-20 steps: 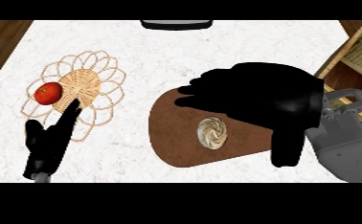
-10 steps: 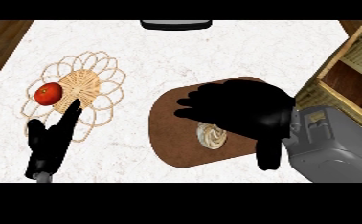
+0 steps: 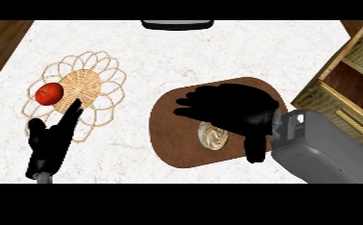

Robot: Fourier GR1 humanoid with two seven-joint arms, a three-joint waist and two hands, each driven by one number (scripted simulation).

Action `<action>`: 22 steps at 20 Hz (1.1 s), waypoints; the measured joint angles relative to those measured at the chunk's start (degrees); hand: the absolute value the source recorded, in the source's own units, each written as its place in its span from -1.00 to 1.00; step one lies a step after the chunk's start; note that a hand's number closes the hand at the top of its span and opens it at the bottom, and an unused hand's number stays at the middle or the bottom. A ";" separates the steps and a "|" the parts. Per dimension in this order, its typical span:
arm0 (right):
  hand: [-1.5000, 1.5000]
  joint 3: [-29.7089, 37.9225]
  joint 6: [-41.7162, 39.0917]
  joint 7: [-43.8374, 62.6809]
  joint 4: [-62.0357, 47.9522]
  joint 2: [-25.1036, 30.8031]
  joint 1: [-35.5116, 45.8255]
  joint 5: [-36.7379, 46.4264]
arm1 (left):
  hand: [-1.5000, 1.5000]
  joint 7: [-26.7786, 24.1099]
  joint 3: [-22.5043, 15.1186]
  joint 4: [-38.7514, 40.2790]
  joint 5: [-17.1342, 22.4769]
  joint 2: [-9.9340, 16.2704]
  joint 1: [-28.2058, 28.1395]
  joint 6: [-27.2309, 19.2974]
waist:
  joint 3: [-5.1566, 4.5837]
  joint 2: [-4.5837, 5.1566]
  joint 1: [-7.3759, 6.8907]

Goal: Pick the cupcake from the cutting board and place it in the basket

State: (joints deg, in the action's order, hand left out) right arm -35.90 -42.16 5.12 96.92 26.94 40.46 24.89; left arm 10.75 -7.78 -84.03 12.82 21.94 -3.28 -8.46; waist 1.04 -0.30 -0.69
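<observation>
Now at the grasp step: right hand [image 3: 230, 106] over the cupcake [image 3: 213, 135] on the cutting board [image 3: 170, 132] near the counter's right edge, fingers spread, nothing pinched; next, closing round it, then carrying to the basket [image 3: 85, 82] at the left edge, left hand [image 3: 50, 142] resting, fingers straight.

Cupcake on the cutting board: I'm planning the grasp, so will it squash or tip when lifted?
The cupcake shows swirled frosting, probably soft and easily smeared by the right hand above it. It looks small, likely light. Sitting upright on the cutting board, it could tip if nudged sideways.

Brown cutting board [image 3: 174, 137], tan woven basket [image 3: 96, 82] (red tomato [image 3: 50, 94] inside), white marbled counter [image 3: 212, 51].
</observation>
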 measured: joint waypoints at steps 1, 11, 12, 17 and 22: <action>-1.00 -0.68 0.58 -0.20 0.08 -0.46 -0.74 0.77 | 0.00 -0.43 0.11 0.13 -0.01 -0.15 -0.15 0.19 | 0.03 -0.05 0.11; -1.00 -4.52 4.96 -4.98 -4.48 -2.08 -3.12 8.53 | 0.00 -0.49 0.64 -0.12 -1.26 -0.82 -0.55 0.44 | 0.01 -0.15 0.20; -1.00 -5.23 5.06 -5.10 -5.13 -2.34 -3.20 9.38 | 0.00 -0.57 0.55 0.01 -1.56 -1.08 -0.48 0.28 | 0.05 -0.15 0.21; -1.00 -6.86 5.29 -5.31 -7.48 -2.94 -3.41 12.76 | 0.00 0.02 1.57 -0.01 -0.59 -0.79 -0.48 1.78 | 0.02 -0.18 0.29; -1.00 -7.44 6.18 -5.98 -9.44 -4.28 -4.33 14.80 | 0.00 -0.25 1.90 -0.29 -1.07 -0.97 -0.91 2.14 | 0.00 -0.19 0.36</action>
State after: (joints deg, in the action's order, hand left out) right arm -43.34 -35.98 -0.86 87.48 22.66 36.12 39.69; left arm 10.51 -5.88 -84.31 11.75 20.97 -4.19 -6.32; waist 1.03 -0.50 -0.33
